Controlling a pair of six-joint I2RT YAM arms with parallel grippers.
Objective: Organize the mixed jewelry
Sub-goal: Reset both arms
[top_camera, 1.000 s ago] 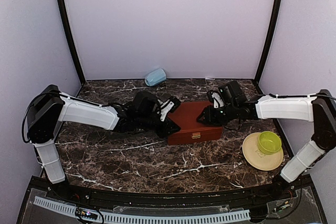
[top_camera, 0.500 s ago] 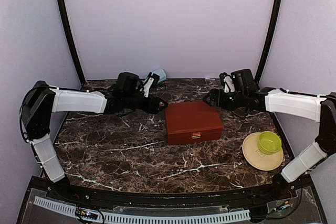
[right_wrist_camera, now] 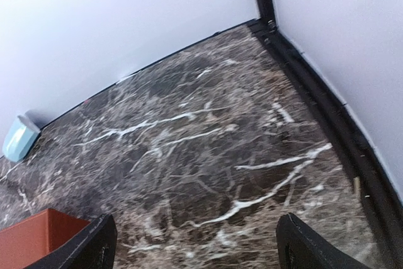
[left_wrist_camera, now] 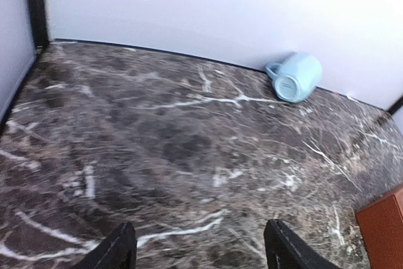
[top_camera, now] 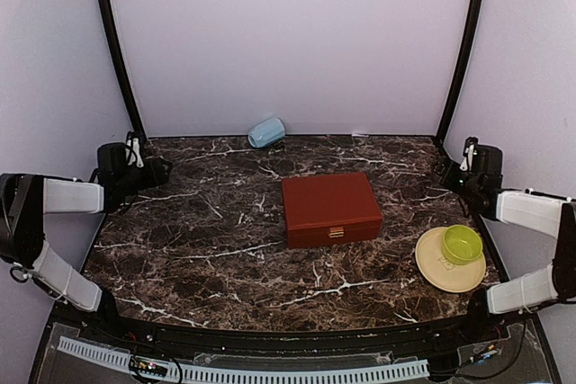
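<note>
Dark marble table (top_camera: 207,249), white veins, walled on three sides. Red-brown box (top_camera: 330,208) sits shut near the table's middle, a little toward the right, gold clasp on its near face; lid down, so the mixed jewelry cannot be seen anywhere, and whether it lies inside cannot be told. Left gripper (top_camera: 160,168) drawn off to the table's left edge, toward the far left corner, well apart from the box; in the left wrist view its fingers (left_wrist_camera: 119,249) stand spread with bare marble between them, released, holding nothing. Right gripper (top_camera: 447,174) at the right edge toward the far right corner, also well apart from the box; right wrist view shows both dark fingertips (right_wrist_camera: 94,244) set wide at the frame's lower corners, nothing between them but tabletop. Pale blue mug (top_camera: 266,132) lies on its side against the back wall, left of centre, base facing the left wrist camera. Tan plate (top_camera: 438,267) near the table's front right corner, a lime-green bowl (top_camera: 463,244) resting on its far right part. A corner of the box shows in each wrist view.
</note>
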